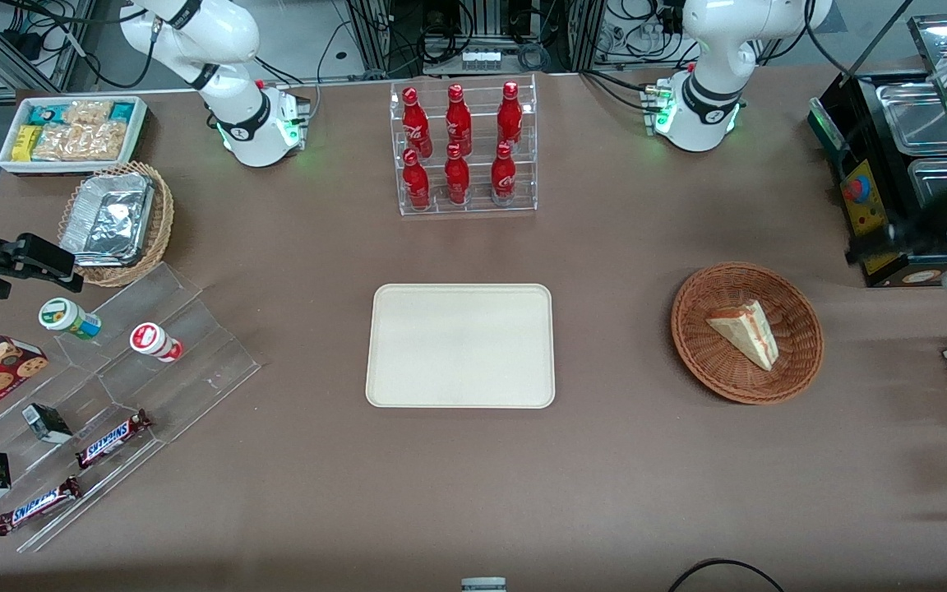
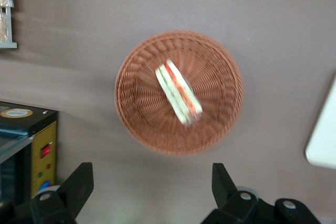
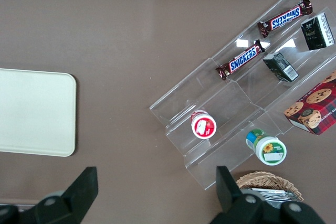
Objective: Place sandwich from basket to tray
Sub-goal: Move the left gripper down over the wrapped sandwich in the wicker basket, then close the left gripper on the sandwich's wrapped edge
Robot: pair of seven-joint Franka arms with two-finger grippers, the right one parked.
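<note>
Front view: the small triangular wedge of white-bread sandwich (image 1: pixel 743 333), pink-red and green filling showing along its edge, lies inside the round reddish-brown woven wicker basket (image 1: pixel 746 383), about at the basket's centre. The flat cream-beige rectangular tray (image 1: pixel 460 345) sits at the basket's 9 o'clock, well apart from it and bare. The left arm's gripper (image 1: pixel 921 240) shows at the edge of this view, raised at the basket's 2 o'clock beside a black appliance with steel pans (image 1: pixel 893 164).

Left wrist view: the gripper (image 2: pixel 152 188) hangs high over the table with its two black fingers (image 2: pixel 79 184) spread wide and nothing between them; the sandwich (image 2: pixel 178 92) lies in the basket (image 2: pixel 134 114).

Judged step: approach, pick not yet begun. The next move calls for centring the gripper above the wedge, turning the jaws to straddle its two flat bread faces, then descending into the bowl and closing gently, since the soft bread may crush or the layers slide apart.
</note>
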